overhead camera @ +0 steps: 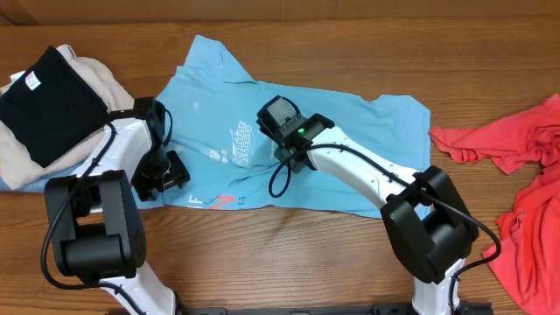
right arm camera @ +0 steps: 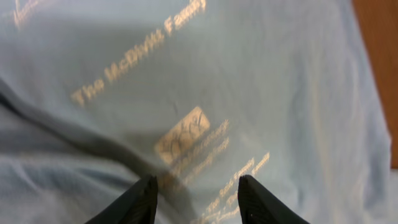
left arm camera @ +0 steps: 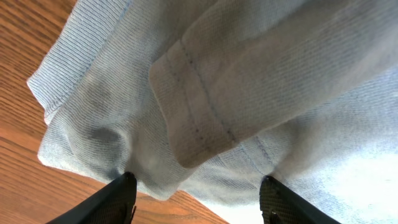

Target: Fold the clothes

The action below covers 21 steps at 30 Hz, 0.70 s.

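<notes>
Lettered T-shirt (overhead camera: 350, 149) is lying spread across table (overhead camera: 350, 35) middle. Plain T-shirt (overhead camera: 525, 175) is lying bunched at right edge, apart. Garment pile (overhead camera: 52, 96) is sitting far left. Left gripper (overhead camera: 166, 172) is hanging over lettered T-shirt's left edge, right gripper (overhead camera: 278, 118) over its middle.

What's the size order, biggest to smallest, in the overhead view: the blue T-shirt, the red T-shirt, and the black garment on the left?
1. light blue T-shirt, spread out, clearly largest.
2. coral-red T-shirt, crumpled and cut off by the frame edge, so its full size is unsure.
3. black garment, smallest, though not by much.
</notes>
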{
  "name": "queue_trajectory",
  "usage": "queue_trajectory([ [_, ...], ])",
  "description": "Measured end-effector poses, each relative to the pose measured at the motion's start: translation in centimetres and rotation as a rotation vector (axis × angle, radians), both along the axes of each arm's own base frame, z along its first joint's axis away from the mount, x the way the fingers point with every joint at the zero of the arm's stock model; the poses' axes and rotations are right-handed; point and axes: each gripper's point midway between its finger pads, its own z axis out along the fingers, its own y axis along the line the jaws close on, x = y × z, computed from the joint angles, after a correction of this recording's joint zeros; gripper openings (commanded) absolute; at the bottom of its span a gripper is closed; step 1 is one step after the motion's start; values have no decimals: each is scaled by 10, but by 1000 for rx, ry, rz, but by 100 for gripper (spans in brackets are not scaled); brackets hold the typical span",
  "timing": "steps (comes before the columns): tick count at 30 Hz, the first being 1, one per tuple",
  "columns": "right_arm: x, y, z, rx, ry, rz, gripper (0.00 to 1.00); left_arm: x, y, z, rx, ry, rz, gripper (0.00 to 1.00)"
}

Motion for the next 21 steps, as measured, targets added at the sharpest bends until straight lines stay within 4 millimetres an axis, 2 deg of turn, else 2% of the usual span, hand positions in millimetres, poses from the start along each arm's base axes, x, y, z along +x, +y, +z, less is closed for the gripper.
queue_trajectory([
  [6, -20, -29, -6, -73, 96, -80, 30, 0, -1, 0, -3, 0, 1, 66],
  [11, -25, -60, -13, -9, 217, -242, 29, 0, -1, 0, -3, 0, 0, 66],
  [16, -30, -72, -18, 83, 313, -328, 29, 0, -1, 0, -3, 0, 0, 66],
  [21, -50, -81, -34, 90, 395, -364, 29, 0, -1, 0, -3, 0, 0, 67],
])
